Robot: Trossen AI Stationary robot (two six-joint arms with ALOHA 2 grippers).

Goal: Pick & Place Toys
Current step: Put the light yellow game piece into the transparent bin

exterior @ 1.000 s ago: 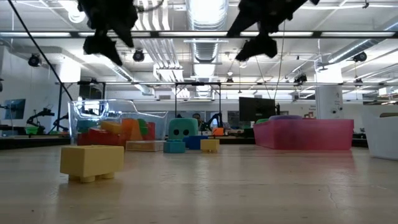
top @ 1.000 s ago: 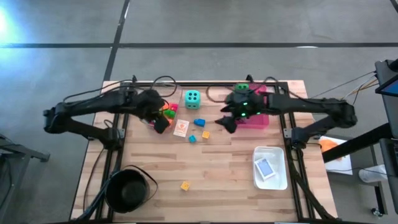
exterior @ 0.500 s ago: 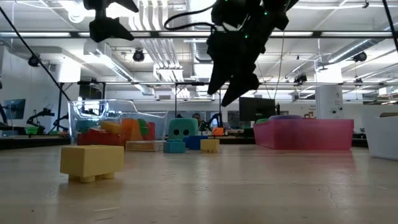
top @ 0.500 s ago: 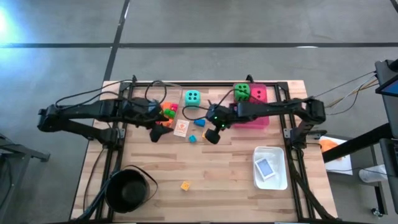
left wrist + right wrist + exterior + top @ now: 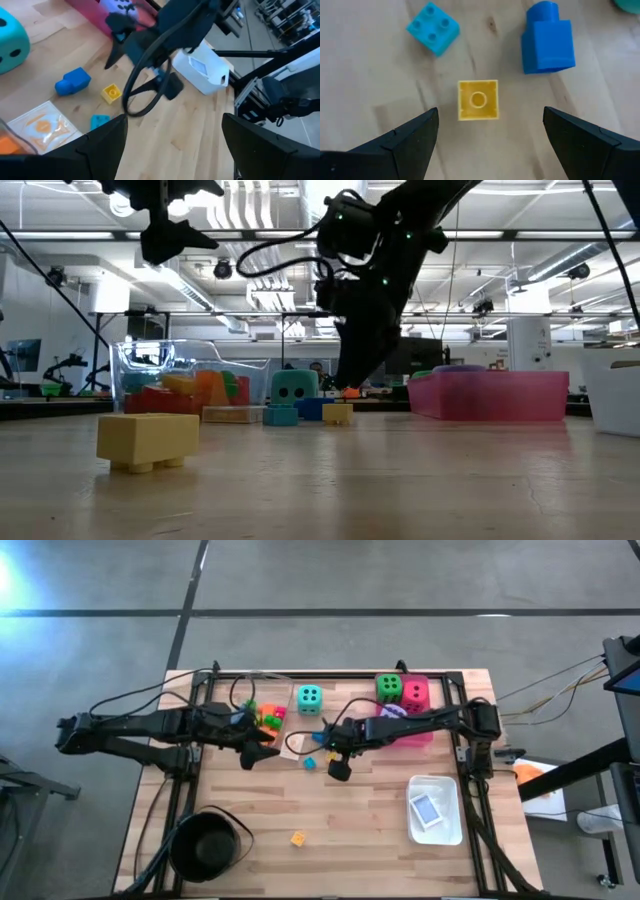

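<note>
My right gripper [image 5: 490, 112] hangs open just above the table, fingers pointing steeply down on either side of a small yellow block [image 5: 478, 100] without touching it. A light-blue block [image 5: 433, 27] and a blue block [image 5: 548, 42] lie beside it. The teal die [image 5: 309, 698] sits on the table farther back. The green die [image 5: 388, 688] and pink-red die [image 5: 415, 693] rest in the pink tray [image 5: 420, 732]. My left gripper [image 5: 255, 752] hovers open and empty, well above the table, by a picture card [image 5: 291, 746].
A clear tray [image 5: 252, 712] with several coloured blocks stands at the far left. A round black pot [image 5: 205, 845] is at the near left, and a white tray [image 5: 436, 808] holding a card at the near right. Another yellow block [image 5: 297, 838] lies toward the near edge.
My right gripper has swung from beside the pink tray toward the table's left and near edge and dropped down over the small blocks, tipping to point more steeply down. My left gripper has risen a little and tipped up toward level. Both stay open.
</note>
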